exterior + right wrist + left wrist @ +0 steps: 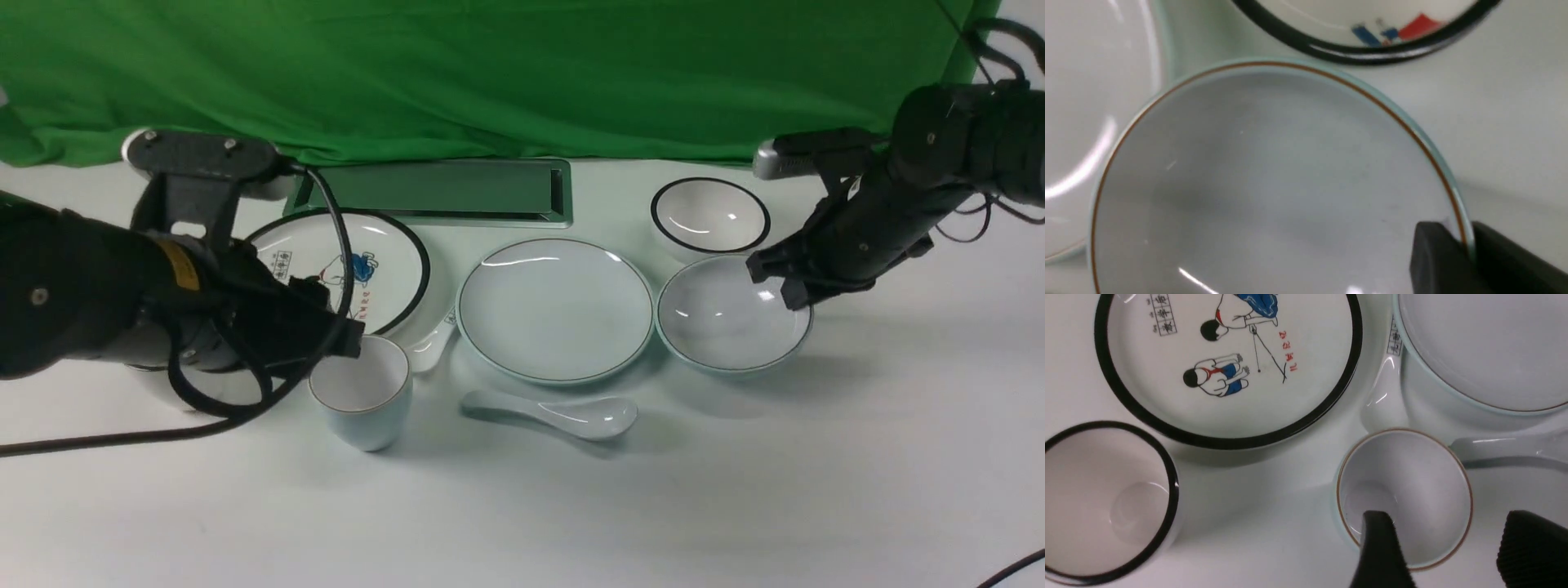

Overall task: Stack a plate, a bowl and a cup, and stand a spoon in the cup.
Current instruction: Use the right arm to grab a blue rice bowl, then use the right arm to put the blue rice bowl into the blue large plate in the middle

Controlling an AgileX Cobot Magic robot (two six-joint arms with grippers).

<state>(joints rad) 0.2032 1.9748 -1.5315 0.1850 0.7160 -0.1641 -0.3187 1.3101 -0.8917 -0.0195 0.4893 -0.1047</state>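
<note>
**Rim pinch on bowl, open gripper above cup: slip and clash risks**

The right gripper (1468, 239) is clamping the rim of the bowl (718, 327) at the bowl's 2 o'clock edge. The bowl appears to be lifted off the table (816, 490) at 3 o'clock of the plate (555, 310), with the two rims nearly touching. The left gripper (1449, 535) is standing open, both fingers above the cup (1412, 477). The cup is sitting at 8 o'clock of the plate. The spoon (555, 412) is lying at 6 o'clock of the plate, untouched.

Risks, as I am judging them:
- **Bowl:** a thin pinch on one glossy edge is inviting it to swing or slide out while lifted. It could then knock the plate, or the black-rim bowl (710, 216) at its 12 o'clock.
- **Cup:** closing off-centre could tip it toward the marked spoon (429, 347) or the cartoon plate (392, 261).
- **Arms:** both heading for the plate together could clash.

I am counting two plates, two bowls, two cups (the black-rim cup (1106, 502) is showing in the left wrist view) and two spoons. One of each is mine to stack.
</note>
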